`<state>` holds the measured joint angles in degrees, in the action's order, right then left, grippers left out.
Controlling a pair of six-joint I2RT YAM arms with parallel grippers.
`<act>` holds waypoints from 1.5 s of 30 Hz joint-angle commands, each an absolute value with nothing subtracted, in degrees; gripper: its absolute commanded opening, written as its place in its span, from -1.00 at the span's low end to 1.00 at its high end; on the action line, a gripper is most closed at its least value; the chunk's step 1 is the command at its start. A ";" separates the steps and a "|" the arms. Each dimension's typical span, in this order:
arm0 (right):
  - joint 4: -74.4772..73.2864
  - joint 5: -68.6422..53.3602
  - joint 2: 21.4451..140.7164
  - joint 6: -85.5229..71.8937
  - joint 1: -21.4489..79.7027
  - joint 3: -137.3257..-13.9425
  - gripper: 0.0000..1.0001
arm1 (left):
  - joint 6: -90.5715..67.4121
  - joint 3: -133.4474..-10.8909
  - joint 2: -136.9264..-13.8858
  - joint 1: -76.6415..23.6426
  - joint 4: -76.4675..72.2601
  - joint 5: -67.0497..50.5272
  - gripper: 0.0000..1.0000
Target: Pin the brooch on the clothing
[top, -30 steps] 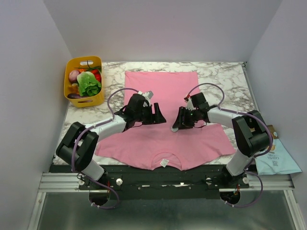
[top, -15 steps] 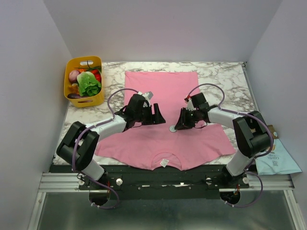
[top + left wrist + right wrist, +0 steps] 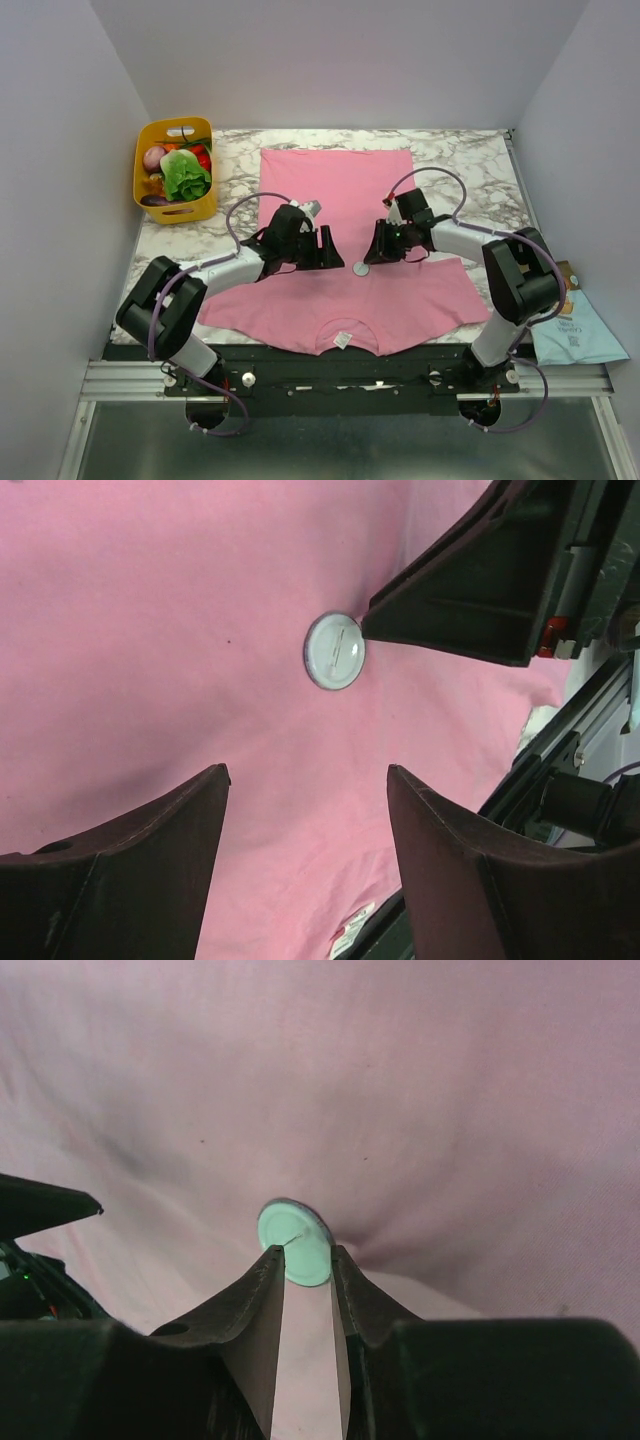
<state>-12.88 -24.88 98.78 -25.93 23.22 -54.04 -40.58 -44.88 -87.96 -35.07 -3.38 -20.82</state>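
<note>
The pink T-shirt [image 3: 340, 215] lies flat on the table, its white label [image 3: 342, 340] at the near edge. The brooch [image 3: 360, 268], a small round pale disc, rests on the shirt's middle; it also shows in the left wrist view [image 3: 335, 651] and the right wrist view [image 3: 297, 1243]. My right gripper [image 3: 308, 1252] has its jaws a narrow gap apart, not yet closed, at the brooch's near edge, and the cloth puckers beside it. My left gripper [image 3: 305, 770] is open and empty, low over the shirt just left of the brooch.
A yellow basket [image 3: 176, 205] of toy vegetables stands at the back left on the marble table [image 3: 470, 160]. A light blue packet [image 3: 575, 335] lies off the table's right side. White walls close in on three sides.
The brooch still shows on the shirt. My right gripper has narrowed its jaws beside it. My left gripper has shifted slightly nearer the brooch.
</note>
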 commanded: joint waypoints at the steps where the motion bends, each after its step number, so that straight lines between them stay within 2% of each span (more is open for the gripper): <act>1: -12.22 -24.79 101.77 -25.05 23.12 -54.23 -0.34 | -41.57 -43.59 -86.57 -36.21 -4.75 -20.13 0.46; 17: -7.74 -32.78 98.62 -28.21 23.29 -48.69 -0.35 | -42.63 -42.19 -87.10 -36.74 -6.50 -19.86 0.44; 20: -7.56 -32.70 97.47 -28.48 23.38 -48.52 -0.56 | -42.71 -42.10 -87.10 -36.74 -6.50 -19.78 0.44; 22: -7.56 -32.34 96.86 -28.65 23.20 -48.34 -0.80 | -42.71 -42.19 -86.92 -36.74 -6.50 -19.69 0.43; 25: -7.47 -32.61 95.89 -28.91 23.20 -48.25 -0.99 | -42.63 -42.01 -86.40 -36.74 -6.33 -19.43 0.43; 32: -5.10 -30.68 89.66 -31.02 23.20 -45.53 -0.99 | -42.45 -41.84 -85.25 -36.74 -6.41 -19.07 0.43; 36: -0.54 -25.59 83.08 -37.67 23.20 -40.97 -0.99 | -43.07 -41.40 -83.94 -36.74 -7.30 -17.76 0.44; 43: 22.64 -16.54 72.97 -58.34 23.47 -24.01 -0.99 | -43.77 -41.75 -83.23 -36.74 -7.29 -15.73 0.44; 45: 23.73 -11.11 70.94 -61.85 24.08 -20.75 -0.99 | -43.94 -41.84 -83.23 -36.74 -7.64 -15.82 0.44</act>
